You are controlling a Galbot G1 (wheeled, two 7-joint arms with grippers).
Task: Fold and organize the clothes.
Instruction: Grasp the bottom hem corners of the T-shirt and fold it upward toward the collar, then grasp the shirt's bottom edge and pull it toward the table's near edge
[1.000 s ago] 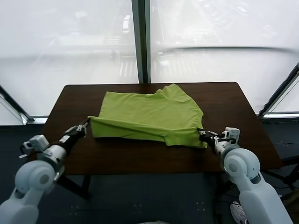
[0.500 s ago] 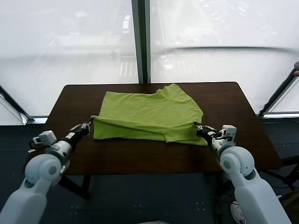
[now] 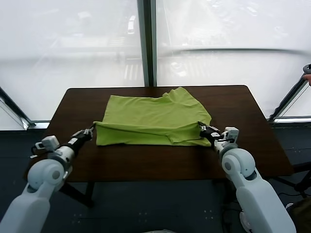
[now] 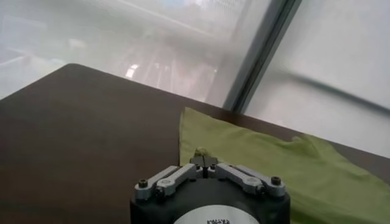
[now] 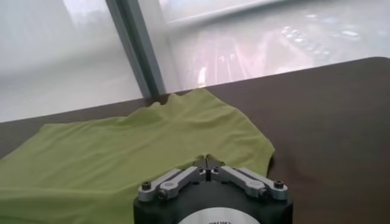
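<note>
Dark brown wood, the table [image 3: 233, 104] fills the space before the tall windows [image 3: 73, 43]. On it, toward the far side and centred, lies the lime-green T-shirt [image 3: 150, 116], its near edge doubled over into a long fold. It looks light, soft and limp, so it will sag and crease unless taken by a hem or corner at both ends. The left gripper [image 3: 89, 131] stays pinched shut on the fold's left corner. The right gripper [image 3: 203, 131] sits at the right corner; whether its fingers are parted or clamped, I cannot tell.
</note>
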